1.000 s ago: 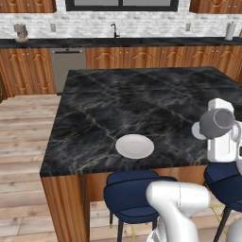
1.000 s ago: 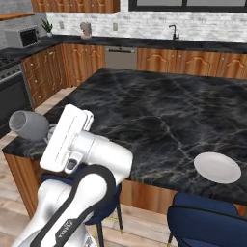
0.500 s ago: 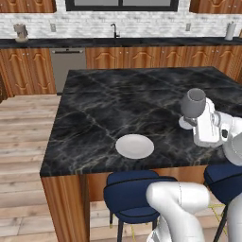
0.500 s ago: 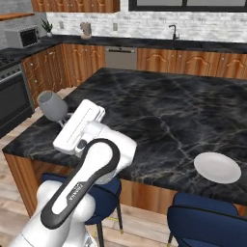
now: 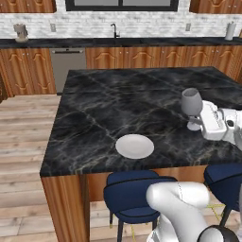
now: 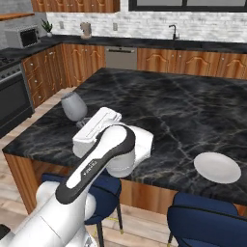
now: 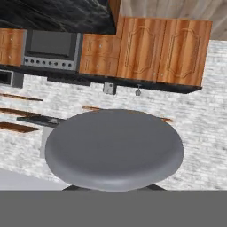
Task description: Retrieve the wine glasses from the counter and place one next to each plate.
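My gripper (image 5: 199,121) is shut on the stem of a grey-tinted wine glass (image 5: 191,102), which it holds upright over the black marble island. In the left base view a white plate (image 5: 134,146) lies near the island's front edge, to the left of the glass. In the right base view the glass (image 6: 73,106) and the gripper (image 6: 87,125) hang over the island's left part, with a plate (image 6: 217,167) far to the right. The glass bowl (image 7: 114,148) looms close in the hand view. I cannot tell whether the foot touches the marble. The counter (image 5: 142,41) runs along the far wall.
Blue stools (image 5: 134,194) (image 6: 207,214) stand tucked under the island's front edge. A sink faucet (image 5: 115,30) and small items sit on the far counter. A stove (image 6: 12,99) and a microwave (image 6: 23,36) are at the left. A wooden floor (image 5: 23,127) lies beside the island.
The arm has swung the glass from beside the island's front edge inward over the marble, and the glass has turned from tilted to upright. The plate has not moved.
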